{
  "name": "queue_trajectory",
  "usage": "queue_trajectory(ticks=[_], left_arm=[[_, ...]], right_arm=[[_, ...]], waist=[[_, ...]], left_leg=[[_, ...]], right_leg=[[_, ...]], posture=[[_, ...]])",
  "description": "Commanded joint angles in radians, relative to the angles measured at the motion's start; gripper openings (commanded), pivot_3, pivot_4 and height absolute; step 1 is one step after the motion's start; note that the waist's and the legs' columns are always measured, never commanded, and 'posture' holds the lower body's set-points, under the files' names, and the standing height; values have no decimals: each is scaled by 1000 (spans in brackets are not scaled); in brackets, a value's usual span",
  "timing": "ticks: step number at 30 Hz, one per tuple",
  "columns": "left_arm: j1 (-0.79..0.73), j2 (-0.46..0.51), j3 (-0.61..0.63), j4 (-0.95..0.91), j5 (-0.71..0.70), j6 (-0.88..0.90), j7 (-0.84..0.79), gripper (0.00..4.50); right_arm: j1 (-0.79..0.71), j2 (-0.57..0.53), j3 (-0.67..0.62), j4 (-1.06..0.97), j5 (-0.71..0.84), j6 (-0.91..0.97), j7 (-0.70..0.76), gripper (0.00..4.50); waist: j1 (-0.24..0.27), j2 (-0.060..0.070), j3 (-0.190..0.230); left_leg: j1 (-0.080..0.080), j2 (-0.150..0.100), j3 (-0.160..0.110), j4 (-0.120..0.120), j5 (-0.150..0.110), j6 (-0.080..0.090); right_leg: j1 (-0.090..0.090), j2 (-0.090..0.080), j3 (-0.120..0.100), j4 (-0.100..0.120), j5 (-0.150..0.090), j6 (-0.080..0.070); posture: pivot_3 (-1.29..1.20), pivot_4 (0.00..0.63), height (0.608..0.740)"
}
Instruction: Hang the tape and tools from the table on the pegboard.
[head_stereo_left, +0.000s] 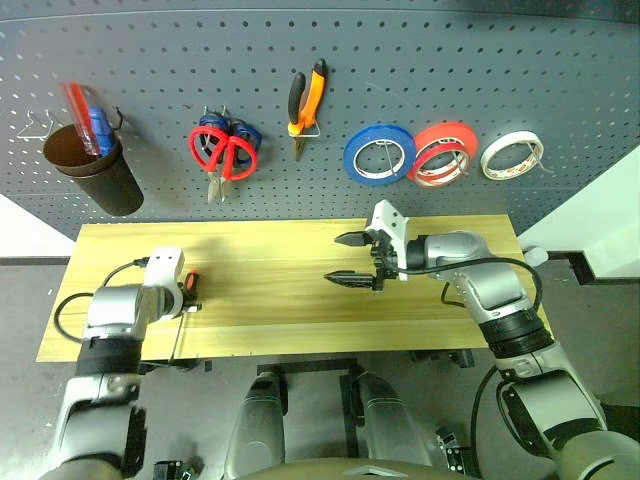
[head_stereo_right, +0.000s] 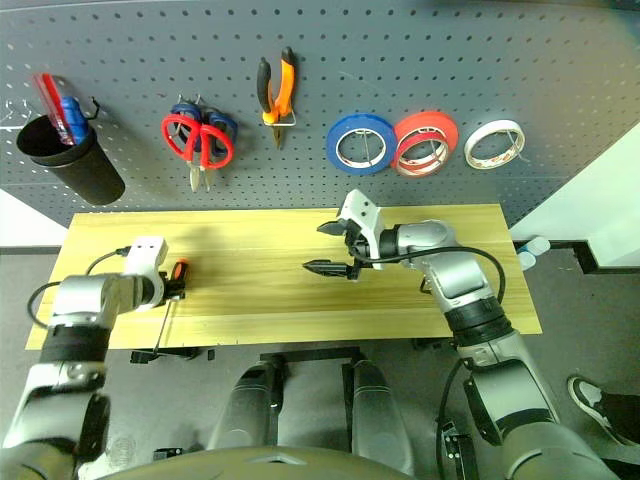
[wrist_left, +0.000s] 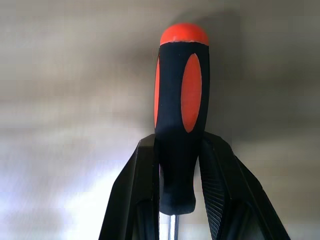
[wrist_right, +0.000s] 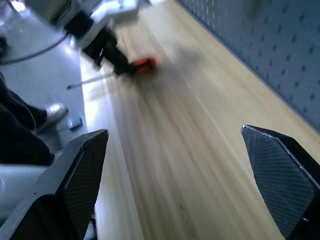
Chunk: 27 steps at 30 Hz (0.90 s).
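done: red tape (head_stereo_left: 443, 152), red scissors (head_stereo_left: 224, 152), pliers (head_stereo_left: 307, 97) on pegboard (head_stereo_left: 400, 60) | left: screwdriver (wrist_left: 181, 115), pinched in my L end effector (wrist_left: 180, 200), seemingly just off surface (head_stereo_left: 270, 290) | R end effector (head_stereo_left: 350, 258) spread, empty

Dark grey floor (head_stereo_left: 300, 380), white panels (head_stereo_left: 600, 225) at both sides, even light

The right gripper (wrist_right: 185, 185) hangs over the table (wrist_right: 200, 150) with its two black fingers (wrist_right: 75, 185) spread wide and nothing between them. Farther along the table, near its outer edge, the left gripper (wrist_right: 111, 52) is closed on the screwdriver (wrist_right: 142, 64) (orange and black handle, thin metal shaft sticking out past the edge). The pegboard (wrist_right: 265, 45) rises along the table's far side, dark grey and dotted with holes.
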Motion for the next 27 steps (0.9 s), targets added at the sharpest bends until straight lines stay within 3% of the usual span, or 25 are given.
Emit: queue_trajectory(ticks=[1,3,9,13,21,27], left_arm=[[98,6,52,-193,-13,-136,-22,763],[188,-5,86,-279,-32,-270,-67,763],[327,-54,183,-480,-141,-358,-124,763],[373,-59,202,-540,-128,-524,-150,763],[328,-103,336,-673,-199,-704,-99,763],[228,-100,378,-717,-232,-685,-4,763]], right_arm=[[-19,-12,-68,-65,84,10,38,4500],[-19,-25,-82,-84,104,21,50,4500],[-34,-52,-126,-97,161,35,79,4500],[-51,-77,-137,-89,185,51,113,4500],[-123,-89,-170,-34,223,46,139,4500],[-136,-101,-168,-24,223,42,150,4500]], waist=[[6,-1,-4],[7,-3,-12],[8,-7,-46],[9,-7,-68],[15,-7,-105],[57,-3,-130]], left_leg=[[-1,0,0,0,0,-1],[-2,0,1,1,1,-2],[-5,1,1,-1,1,-2],[-5,1,2,-2,1,-2],[-3,1,2,0,1,-2],[-1,1,2,1,1,-2]], right_leg=[[0,0,0,-1,0,-1],[0,-2,0,-4,1,-2],[2,-2,-2,-17,7,-2],[3,-2,-2,-19,7,-1],[5,-1,-2,-19,10,-1],[8,0,-2,-18,10,-1]], posture=[[183,157,740],[192,139,740],[236,97,740],[257,86,740],[315,55,740],[339,44,740]])
